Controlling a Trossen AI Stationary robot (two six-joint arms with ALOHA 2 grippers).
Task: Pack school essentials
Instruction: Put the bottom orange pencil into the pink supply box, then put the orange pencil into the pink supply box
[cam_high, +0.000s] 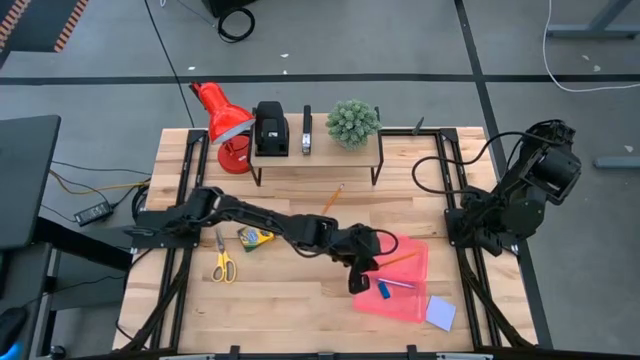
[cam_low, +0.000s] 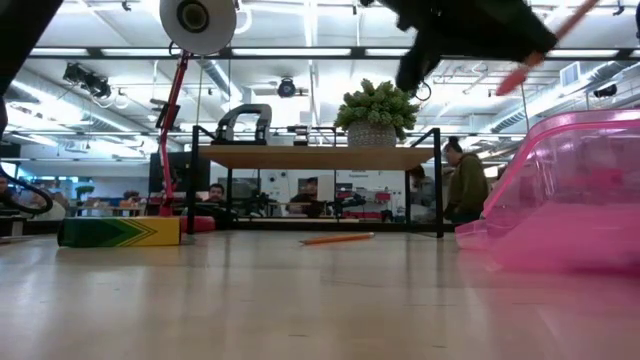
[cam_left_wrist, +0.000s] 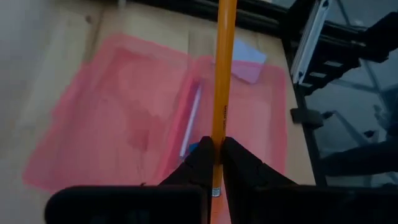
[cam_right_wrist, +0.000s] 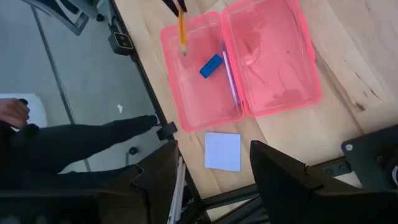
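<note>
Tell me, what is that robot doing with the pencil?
The left gripper is pinching an orange pencil and holding it over the open pink case. A blue eraser and a pen already lie inside. Another orange pencil, the crayon box, the scissors and the notepad are on the table outside the case. The right gripper waits open at the table's right edge.

Even, bright overhead light from ceiling strip fixtures (cam_low: 300, 50) leaves only soft shadows. The translucent pink plastic case (cam_low: 570, 200) and the light wooden tabletop (cam_low: 300, 300) blur close to the low camera.
</note>
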